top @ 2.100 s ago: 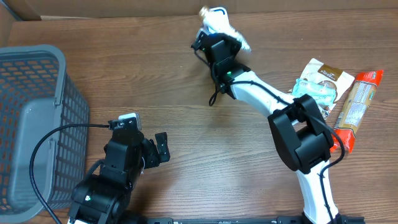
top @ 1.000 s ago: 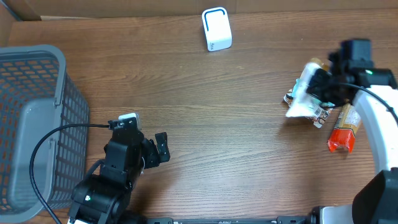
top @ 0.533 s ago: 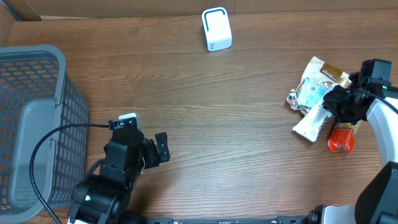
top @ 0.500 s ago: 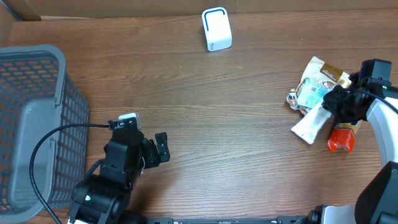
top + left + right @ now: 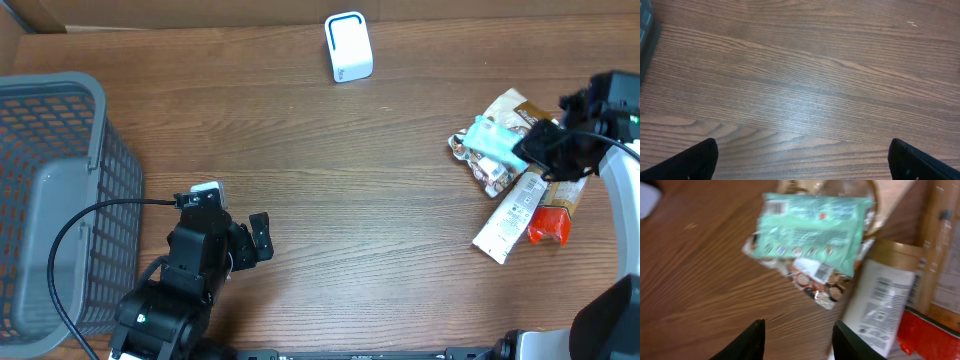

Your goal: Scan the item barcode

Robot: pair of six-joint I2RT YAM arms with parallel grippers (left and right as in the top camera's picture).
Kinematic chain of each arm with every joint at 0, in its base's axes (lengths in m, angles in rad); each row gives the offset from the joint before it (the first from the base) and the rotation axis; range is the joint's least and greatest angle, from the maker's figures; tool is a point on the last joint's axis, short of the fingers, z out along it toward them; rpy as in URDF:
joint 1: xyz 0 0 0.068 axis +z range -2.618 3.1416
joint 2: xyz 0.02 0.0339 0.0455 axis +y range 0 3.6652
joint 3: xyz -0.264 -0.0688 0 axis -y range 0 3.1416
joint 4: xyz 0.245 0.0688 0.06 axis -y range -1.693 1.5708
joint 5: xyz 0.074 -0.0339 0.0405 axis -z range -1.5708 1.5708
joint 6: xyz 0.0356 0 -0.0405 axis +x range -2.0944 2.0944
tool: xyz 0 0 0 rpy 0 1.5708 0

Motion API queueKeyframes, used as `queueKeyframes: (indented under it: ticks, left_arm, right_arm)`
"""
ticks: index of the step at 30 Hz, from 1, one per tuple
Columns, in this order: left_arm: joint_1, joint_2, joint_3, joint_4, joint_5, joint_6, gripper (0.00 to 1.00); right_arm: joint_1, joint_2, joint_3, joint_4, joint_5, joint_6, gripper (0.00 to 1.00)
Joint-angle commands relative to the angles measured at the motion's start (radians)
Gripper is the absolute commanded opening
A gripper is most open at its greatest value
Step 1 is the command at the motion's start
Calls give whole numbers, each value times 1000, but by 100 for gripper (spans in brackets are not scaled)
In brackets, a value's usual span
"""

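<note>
While the right gripper (image 5: 799, 330) hangs over the pile of goods at the right of the table (image 5: 400, 200), its fingers stand apart with nothing between them. Only wood grain shows in the gap. Below it a mint packet (image 5: 812, 230) lies on top of a printed cream-and-brown food bag (image 5: 815, 282). The packet carries rows of fine print and small round emblems, all too blurred to read. A white sticker (image 5: 822, 271) with dark marks, perhaps a barcode, sits on the food bag, and it cannot be read either. Just beside these a white pouch (image 5: 880, 310) lies flat and slanted, its face printed with blocks of black text that are also illegible. It lies against a tan pack (image 5: 935, 240) with a red end. From overhead, the pouch (image 5: 512, 218) is the nearest of the pile to the front edge, with the mint packet (image 5: 490, 140) beyond it and the right gripper (image 5: 548, 148) just beside that packet. A white scanner (image 5: 348, 47) stands well apart at the far edge, with no writing visible on it. At the left sits a grey basket (image 5: 60, 90). The left gripper (image 5: 802, 160) hovers near it above bare wood, its fingers spread wide and empty.
</note>
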Motion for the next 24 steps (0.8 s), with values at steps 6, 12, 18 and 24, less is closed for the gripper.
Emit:
queueKeyframes:
  ticks: [6, 12, 18, 24]
  left_arm:
    - [0, 1, 0, 4, -13, -17, 100]
    - [0, 1, 0, 4, -13, -17, 100]
    - [0, 1, 0, 4, -13, -17, 100]
    - [0, 1, 0, 4, -13, -17, 100]
  right_arm:
    - [203, -181, 141, -110, -56, -98, 43]
    - [327, -381, 145, -144, -56, -97, 68]
    - [391, -573, 145, -222, -65, -89, 100]
    - [391, -670, 145, -308, -63, -82, 100]
